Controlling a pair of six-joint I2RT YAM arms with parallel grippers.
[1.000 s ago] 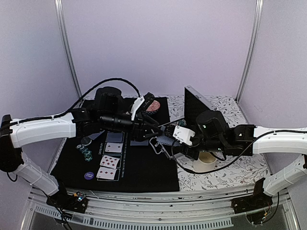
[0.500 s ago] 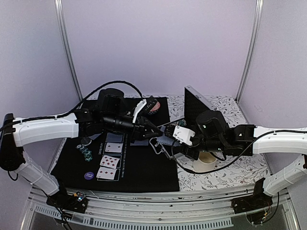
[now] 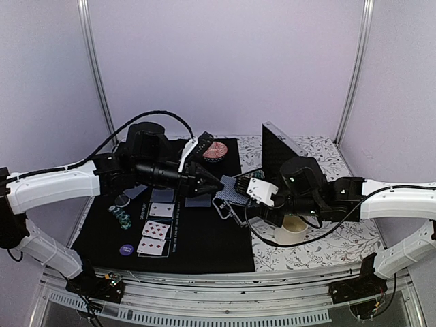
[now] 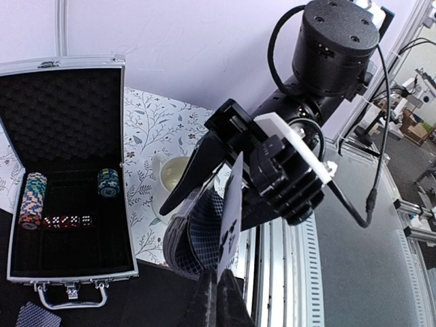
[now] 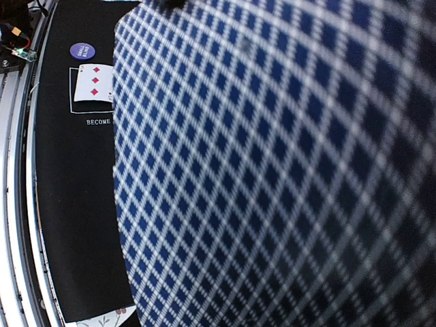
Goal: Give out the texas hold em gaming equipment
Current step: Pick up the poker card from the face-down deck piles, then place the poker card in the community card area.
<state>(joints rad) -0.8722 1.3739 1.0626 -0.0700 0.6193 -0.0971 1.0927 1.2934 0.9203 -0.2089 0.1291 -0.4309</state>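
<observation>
My right gripper (image 3: pixel 237 198) is shut on a deck of blue-checked playing cards (image 4: pixel 193 240), held over the mat's right edge. The deck's back (image 5: pixel 286 177) fills the right wrist view and hides that gripper's fingers. My left gripper (image 4: pixel 218 274) is shut on one card (image 4: pixel 230 221), which stands on edge against the deck and shows black pips. From above, the left gripper (image 3: pixel 216 184) meets the deck (image 3: pixel 230 197). Three face-up cards (image 3: pixel 156 229) lie in a column on the black mat (image 3: pixel 204 245), with a chip stack (image 3: pixel 122 216) and a purple disc (image 3: pixel 127 250) to their left.
An open metal case (image 4: pixel 68 276) holds chip stacks (image 4: pixel 33 199) and dice (image 4: pixel 65 221); seen from above, the case (image 3: pixel 278 153) stands at the back right. A white cup (image 3: pixel 294 229) sits under the right arm. A red patterned bowl (image 3: pixel 217 151) lies at the mat's far edge.
My left gripper has gone from open to shut, pinching the card at the deck, and its arm has shifted slightly left. The right arm and deck have stayed in place.
</observation>
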